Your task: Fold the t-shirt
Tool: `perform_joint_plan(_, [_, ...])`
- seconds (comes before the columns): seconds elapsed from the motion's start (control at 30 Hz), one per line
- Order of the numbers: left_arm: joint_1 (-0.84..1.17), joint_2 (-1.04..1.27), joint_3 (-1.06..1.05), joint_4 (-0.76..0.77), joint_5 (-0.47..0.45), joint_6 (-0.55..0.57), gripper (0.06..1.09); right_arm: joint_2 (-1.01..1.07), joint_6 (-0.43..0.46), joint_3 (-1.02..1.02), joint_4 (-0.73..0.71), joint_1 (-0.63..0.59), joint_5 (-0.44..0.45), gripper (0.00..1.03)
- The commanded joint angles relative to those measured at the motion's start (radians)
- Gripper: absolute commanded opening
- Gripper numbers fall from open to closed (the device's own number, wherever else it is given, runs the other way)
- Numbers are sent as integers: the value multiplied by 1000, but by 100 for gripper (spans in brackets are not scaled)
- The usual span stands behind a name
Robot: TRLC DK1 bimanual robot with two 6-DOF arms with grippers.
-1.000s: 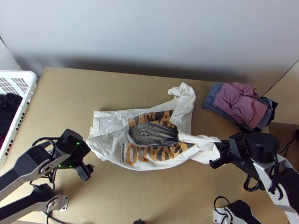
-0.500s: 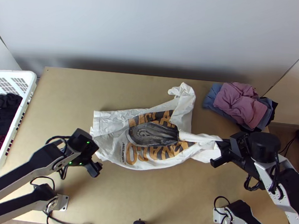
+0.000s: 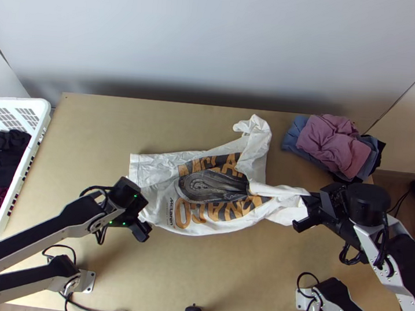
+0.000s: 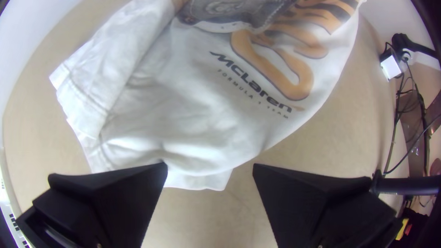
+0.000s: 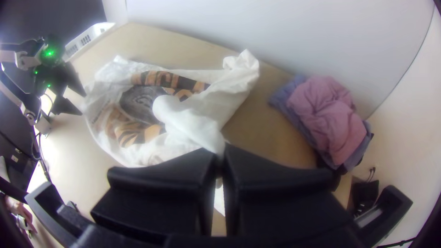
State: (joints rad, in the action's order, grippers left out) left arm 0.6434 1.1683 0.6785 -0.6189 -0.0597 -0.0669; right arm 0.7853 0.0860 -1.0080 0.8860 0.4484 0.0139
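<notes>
I've slid my wide-spread left claw inward, the t-shirt's edge now beneath it; my right claw still pinches a bunched part.

The t-shirt lies across the middle of the table, one part reaching toward the far edge. Its right end is in the right end effector; the left end effector is at its near left side. A pile of clothes lies by the far right corner, behind and right of the t-shirt. Beside the left edge is a basket, with clothes in it.
</notes>
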Motion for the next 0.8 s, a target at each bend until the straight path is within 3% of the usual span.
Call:
perform_joint_plan(0.0, [22,65,0,51,0,1,85,3,0,-1,-2,-2,1,3])
perform_joint_plan(0.5, [16,31,-13,47,11,3,81,12,-6,-6,-1,-5,1,3])
perform_joint_plan(0.73, [7,-30,16,-39,12,19,81,14,-9,-9,4,-7,1,3])
perform_joint_plan(0.77, [2,-35,9,-38,12,19,77,14,-11,-9,4,-7,1,3])
